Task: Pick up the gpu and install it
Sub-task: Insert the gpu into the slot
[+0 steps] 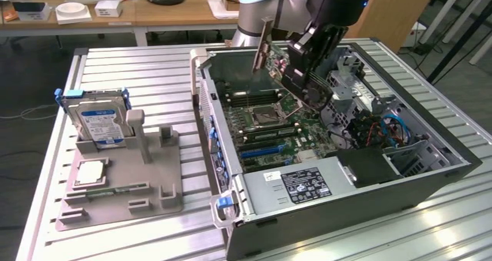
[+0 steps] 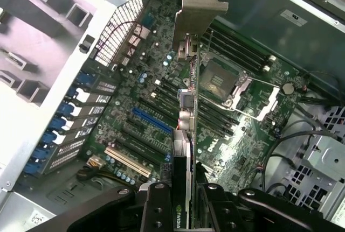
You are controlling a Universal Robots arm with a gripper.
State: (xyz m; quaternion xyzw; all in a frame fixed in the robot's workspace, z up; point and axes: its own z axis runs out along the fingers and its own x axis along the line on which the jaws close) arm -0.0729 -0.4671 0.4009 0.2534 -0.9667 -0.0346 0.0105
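The gpu (image 1: 275,62) hangs tilted in the air over the open computer case (image 1: 430,174), its pale metal bracket (image 1: 265,42) pointing up toward the case's back wall. My gripper (image 1: 305,76) is shut on the card's other end. In the wrist view the gpu (image 2: 188,119) appears edge-on, bracket (image 2: 202,6) farthest from me, with my gripper (image 2: 186,208) clamped around its near end. The card floats above the motherboard (image 2: 242,151), and the blue expansion slot (image 2: 153,124) lies to one side of its edge. It touches no slot.
A grey fixture (image 1: 154,197) to the exterior view's left of the case holds a silver hard drive (image 1: 100,120) upright and a processor chip (image 1: 90,171). Inside the case are the power supply (image 1: 303,183), blue cables (image 1: 392,128) and a drive cage (image 1: 361,76). Desks stand behind.
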